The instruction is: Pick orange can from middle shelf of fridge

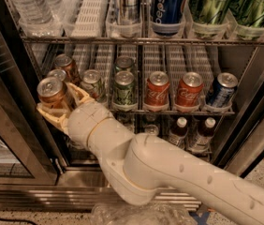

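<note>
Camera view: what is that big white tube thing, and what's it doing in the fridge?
It is a robot's arm. The one picture looks into an open fridge from in front. At the arm's end is the gripper, two fingers closed around an orange can by the left end of the middle shelf. Two more orange cans sit behind it. Also on that shelf: green cans, two red cans and a blue can. Small bottles stand below.

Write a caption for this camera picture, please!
The gripper holds an orange can by the left end of the middle shelf in the fridge.
</note>
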Motion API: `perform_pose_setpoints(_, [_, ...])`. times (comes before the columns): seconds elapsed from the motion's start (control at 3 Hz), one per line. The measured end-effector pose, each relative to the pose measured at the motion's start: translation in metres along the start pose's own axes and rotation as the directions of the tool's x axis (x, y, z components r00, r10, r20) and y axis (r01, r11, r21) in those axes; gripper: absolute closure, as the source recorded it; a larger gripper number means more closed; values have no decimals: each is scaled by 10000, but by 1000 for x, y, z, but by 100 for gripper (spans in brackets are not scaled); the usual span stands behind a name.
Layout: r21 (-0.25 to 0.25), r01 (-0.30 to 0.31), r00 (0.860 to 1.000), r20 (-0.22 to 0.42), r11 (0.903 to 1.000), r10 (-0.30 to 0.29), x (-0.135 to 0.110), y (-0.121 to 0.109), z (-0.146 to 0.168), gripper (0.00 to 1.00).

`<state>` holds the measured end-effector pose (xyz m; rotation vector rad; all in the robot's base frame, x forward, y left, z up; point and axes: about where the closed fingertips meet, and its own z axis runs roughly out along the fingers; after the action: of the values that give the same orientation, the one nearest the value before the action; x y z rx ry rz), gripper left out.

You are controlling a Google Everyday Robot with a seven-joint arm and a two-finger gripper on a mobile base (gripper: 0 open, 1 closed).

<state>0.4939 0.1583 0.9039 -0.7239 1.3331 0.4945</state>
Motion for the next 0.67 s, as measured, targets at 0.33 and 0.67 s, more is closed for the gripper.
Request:
perform_pose_setpoints(0.33, [203,-413,9990,-183,9989,416,4,0,-37,100])
perform_pose_setpoints(0.67, [465,-847,9957,-342,9953,864,13,-3,-68,100])
